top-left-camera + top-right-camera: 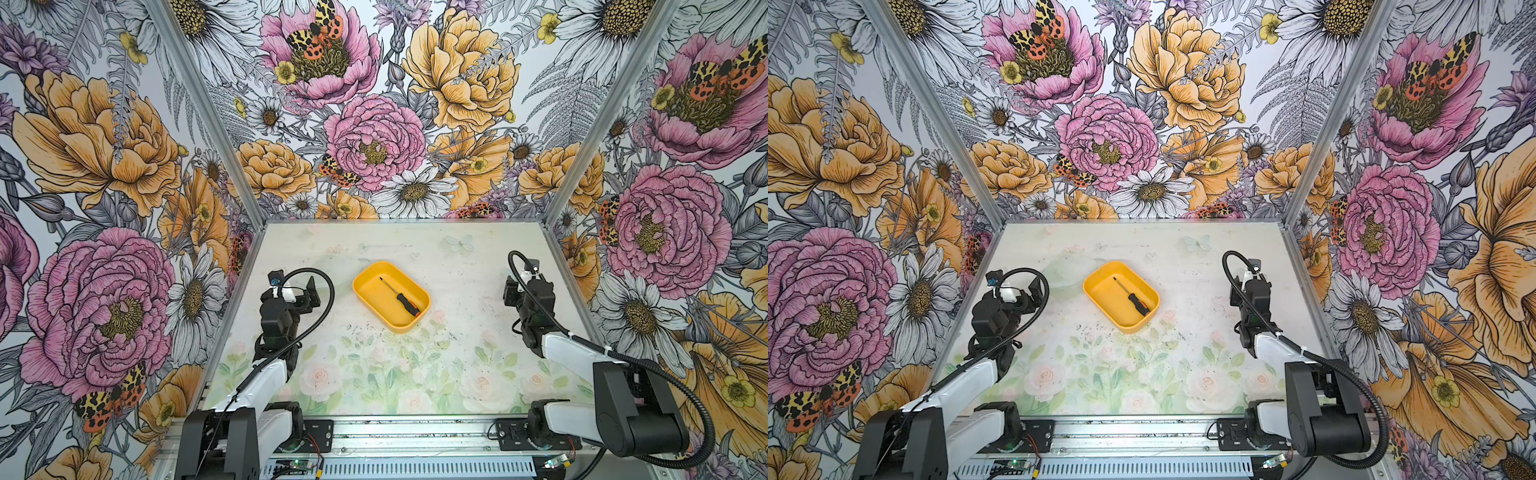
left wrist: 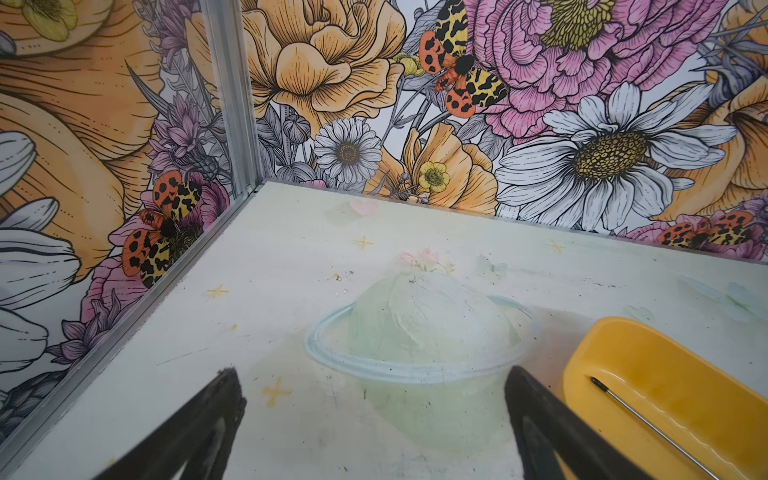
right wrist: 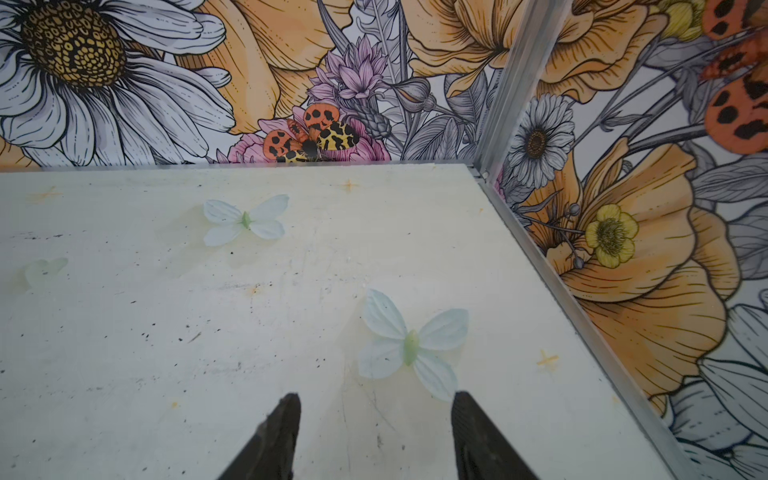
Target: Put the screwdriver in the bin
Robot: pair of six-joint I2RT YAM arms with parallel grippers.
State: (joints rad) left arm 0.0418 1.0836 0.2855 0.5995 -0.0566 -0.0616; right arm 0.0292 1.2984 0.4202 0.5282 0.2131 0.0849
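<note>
Now screwdriver (image 1: 401, 298) lies in bin (image 1: 372, 275), between left tool (image 2: 374, 378) and right tool (image 3: 376, 399).

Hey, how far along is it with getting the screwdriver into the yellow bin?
It looks done: the screwdriver lies flat inside the bin, fully within its walls. Nothing is in hand. The left gripper and the right gripper are both open and empty, each off to its own side of the bin over bare table. Nothing appears left to do.

Bin (image 1: 371, 291) glossy yellow plastic; screwdriver (image 1: 399, 296) shaft shiny metal.
</note>
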